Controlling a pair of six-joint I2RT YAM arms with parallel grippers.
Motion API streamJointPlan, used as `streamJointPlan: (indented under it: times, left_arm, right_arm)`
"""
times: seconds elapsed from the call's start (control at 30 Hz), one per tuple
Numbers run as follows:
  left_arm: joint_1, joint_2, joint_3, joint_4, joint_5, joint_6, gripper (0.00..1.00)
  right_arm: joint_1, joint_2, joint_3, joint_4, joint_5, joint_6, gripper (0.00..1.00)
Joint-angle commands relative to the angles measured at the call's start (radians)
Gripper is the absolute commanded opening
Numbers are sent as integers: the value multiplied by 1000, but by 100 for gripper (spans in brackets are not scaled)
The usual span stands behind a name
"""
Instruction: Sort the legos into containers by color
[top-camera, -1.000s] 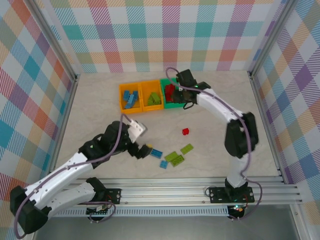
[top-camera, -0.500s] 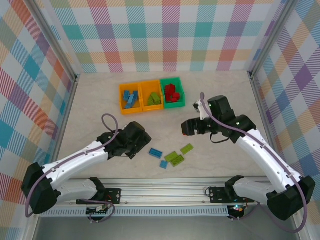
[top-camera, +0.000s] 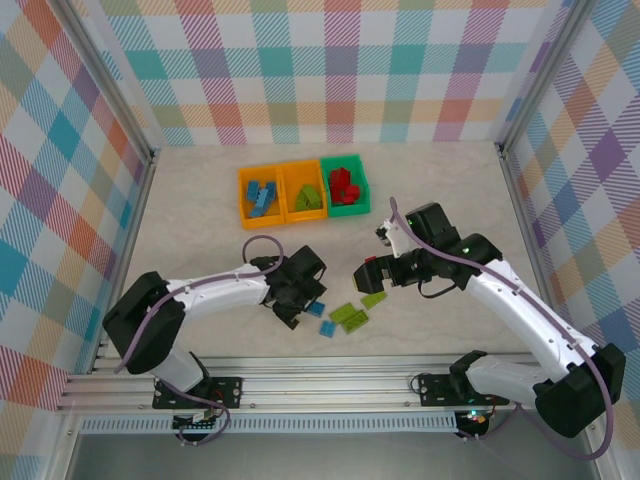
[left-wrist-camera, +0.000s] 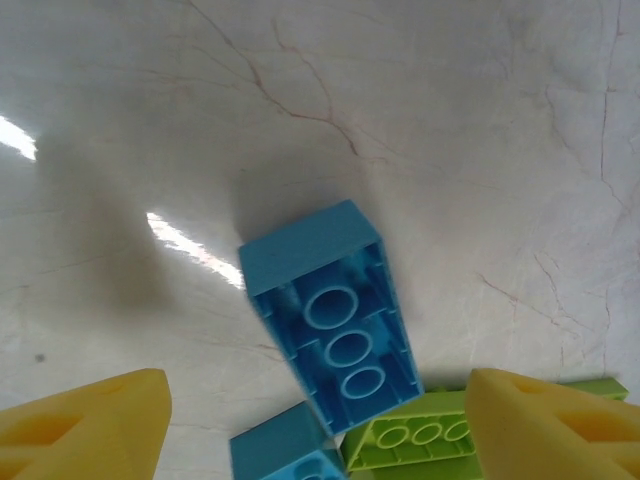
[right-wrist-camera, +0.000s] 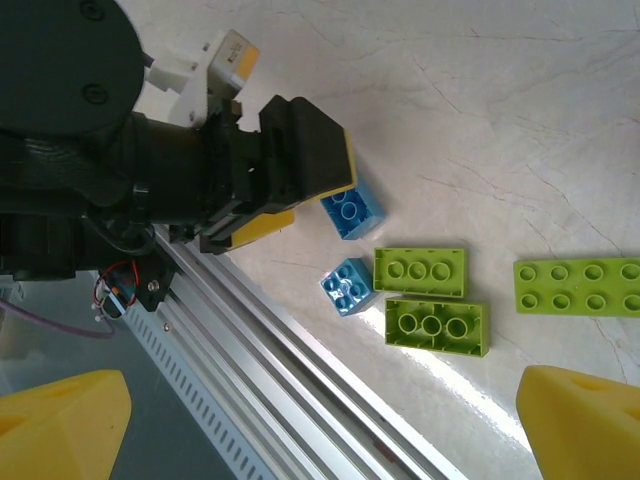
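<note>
Plaid walls close round a pale marbled table (top-camera: 200, 220). Toward the middle of its far edge stand three joined bins (top-camera: 282, 172). The left orange bin (top-camera: 241, 198) holds blue bricks (top-camera: 262, 196), the middle orange bin (top-camera: 303, 219) holds lime green bricks (top-camera: 307, 198), and the green bin (top-camera: 366, 192) holds red bricks (top-camera: 345, 184).

Toward the near edge, the left claw (left-wrist-camera: 318, 420) has its yellow fingers (left-wrist-camera: 85, 420) apart on either side of a loose blue brick (left-wrist-camera: 335, 330), and neither finger touches it. A smaller blue brick (left-wrist-camera: 285, 450) and a green brick (left-wrist-camera: 415, 440) are cut off at the bottom of the left wrist view. The right claw (right-wrist-camera: 320, 420) is spread wide above the loose green bricks (right-wrist-camera: 420, 270) and holds nothing.

From above, the left claw covers a small part of the loose blue brick. A red patch (top-camera: 370, 263) at the right claw's tip is too small to name.
</note>
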Motion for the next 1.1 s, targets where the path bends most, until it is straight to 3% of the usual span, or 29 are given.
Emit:
streamJointPlan:
  times: [0.0,0.2,0.53,0.67,0.8,0.97,1.07]
  left_arm:
    - [-13,56,29,26,26,-8,75]
    - [-13,111,48,-13,21,20,58]
    - [10,51,7,-34,-21,113,32]
    - [80,-80,93,-100,-148,328,30]
    - [222,-155,233,-149,-333,590,29]
    - [380,-15,459,-116,-479,923,29]
    - [456,162,632,-134,-487,1008,31]
  right_arm:
    - [3,4,-11,4,3,-2,100]
    - [3,2,-11,-2,16,3,100]
    - [8,26,-15,-18,-48,-17,97]
    - [9,13,-5,-2,-47,-5,97]
    - [9,9,0,7,-4,8,97]
    - [9,5,0,8,14,31,96]
    - [9,-4,3,3,23,37,96]
